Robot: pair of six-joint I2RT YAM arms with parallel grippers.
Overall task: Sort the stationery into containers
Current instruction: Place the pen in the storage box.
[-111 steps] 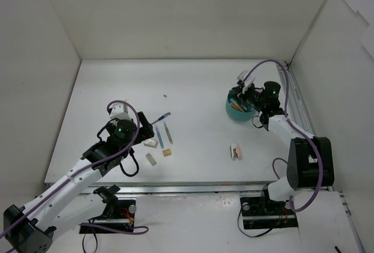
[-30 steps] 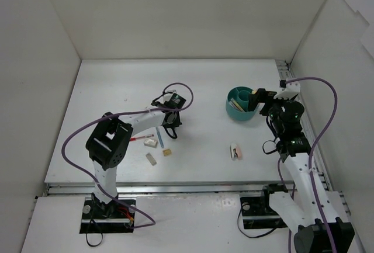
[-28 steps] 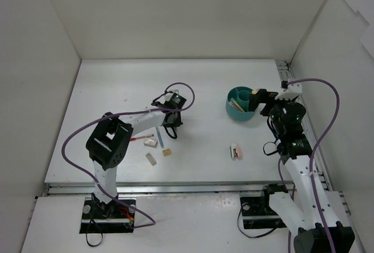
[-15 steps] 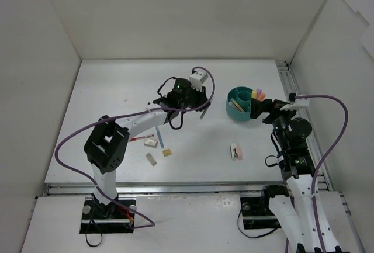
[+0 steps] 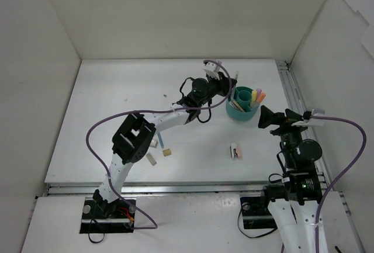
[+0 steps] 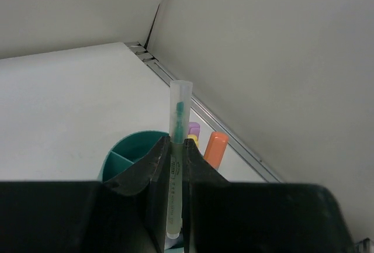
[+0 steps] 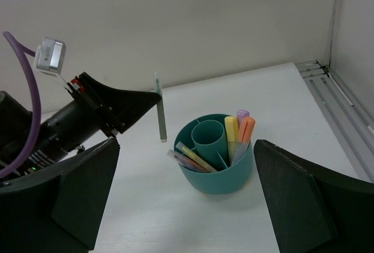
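My left gripper (image 5: 229,88) is shut on a pale green pen (image 5: 236,82) and holds it upright just left of the round teal container (image 5: 242,111). The left wrist view shows the pen (image 6: 175,148) pinched between the jaws of that gripper (image 6: 174,143), with the container (image 6: 124,155) below and beyond. Orange (image 7: 246,129), yellow (image 7: 231,130) and purple (image 7: 242,115) markers stand in the container (image 7: 221,174), and thin pens (image 7: 190,158) lean in another compartment. My right gripper (image 5: 264,117) is open and holds nothing, just right of the container.
A pink and white eraser (image 5: 235,151) lies in front of the container. A tan eraser (image 5: 167,152), a white eraser (image 5: 151,159) and a blue pen (image 5: 159,142) lie by the left arm's elbow. A metal rail (image 5: 295,98) runs along the right wall.
My left gripper has swung right from the middle of the table to the container's left rim, carrying the pen. My right gripper has drawn back from the container toward the near right.
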